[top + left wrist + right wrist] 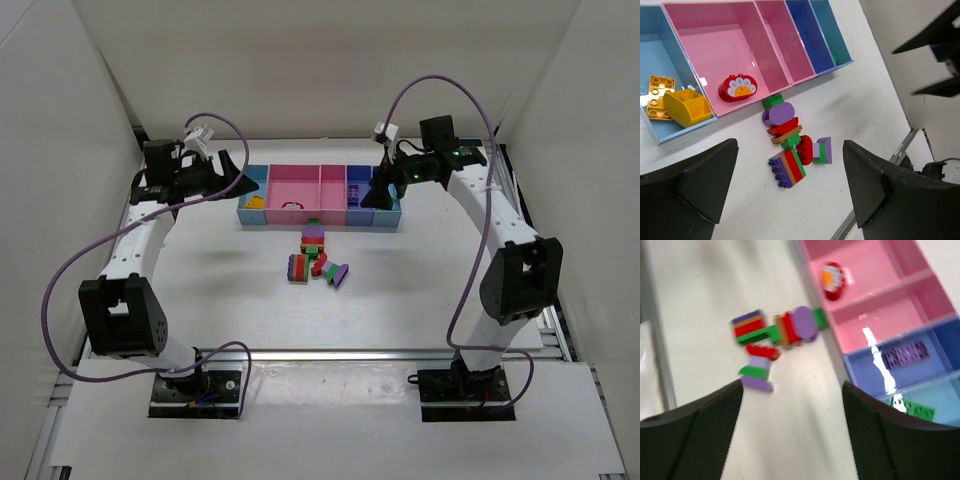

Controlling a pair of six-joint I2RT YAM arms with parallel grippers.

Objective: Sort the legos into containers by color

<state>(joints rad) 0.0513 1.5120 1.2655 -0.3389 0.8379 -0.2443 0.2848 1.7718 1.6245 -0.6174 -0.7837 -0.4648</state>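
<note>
The tray of containers [322, 223] stands at the back centre. In the left wrist view its left light blue compartment [650, 42] holds yellow legos [687, 106], and the wide pink one [725, 45] holds a red piece [737, 88]. The right wrist view is blurred and shows a purple brick [907, 355] in the darker blue compartment and a green brick [919, 410] in the light blue one. A pile of mixed legos [318, 255] lies on the table in front of the tray. My left gripper [238, 178] is open and empty above the tray's left end. My right gripper [380, 196] is open and empty above the right end.
White enclosure walls stand on the left, back and right. A metal rail [320, 352] runs along the near table edge. Purple cables loop from both arms. In the left wrist view the right gripper's black fingers [935, 35] show at upper right.
</note>
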